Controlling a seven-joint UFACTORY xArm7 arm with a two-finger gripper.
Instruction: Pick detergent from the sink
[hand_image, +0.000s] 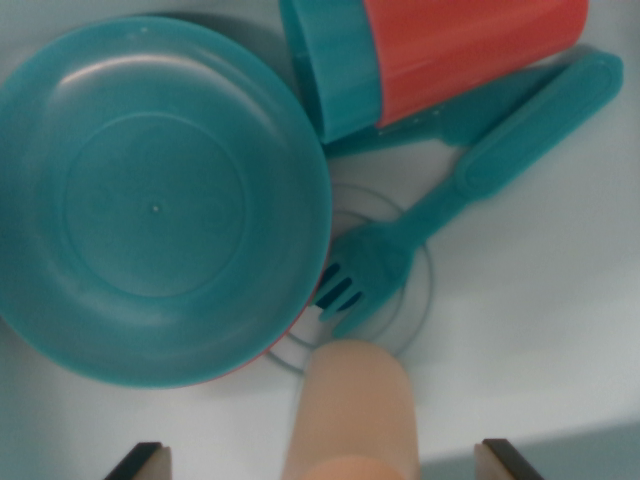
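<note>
Since only the wrist view was available, we logged what it showed.

Detergent position: we took the peach-coloured cylinder at the bottom centre to be the detergent bottle; it lay between the two finger tips, its far end just beside the drain ring.

Pincer: gripper spread wide, one dark-tipped finger at the wrist view's left and the other at its right, neither touching the bottle.

Handling, judged: we expected a stiff plastic body, light to moderate in weight depending on fill, which we could not tell. The smooth rounded wall looked slippery, more so if the sink were wet. Not fragile.

Where to take hold, judged: across the round body, squarely on its widest line, so the pads would not slide off the curve. The cap end was out of frame, so we could not say which way it pointed.

Surface: pale, smooth sink floor, with a faint circular drain under the fork tines.

Room: crowded. A teal plate filled the wrist view's left, its rim near the bottle's far end. A teal fork ran diagonally, tines close to the bottle tip. A red cup with a teal rim lay on its side at the top, with a teal knife just below it.

Clearance, judged: both flanks of the bottle looked free for the fingers.
</note>
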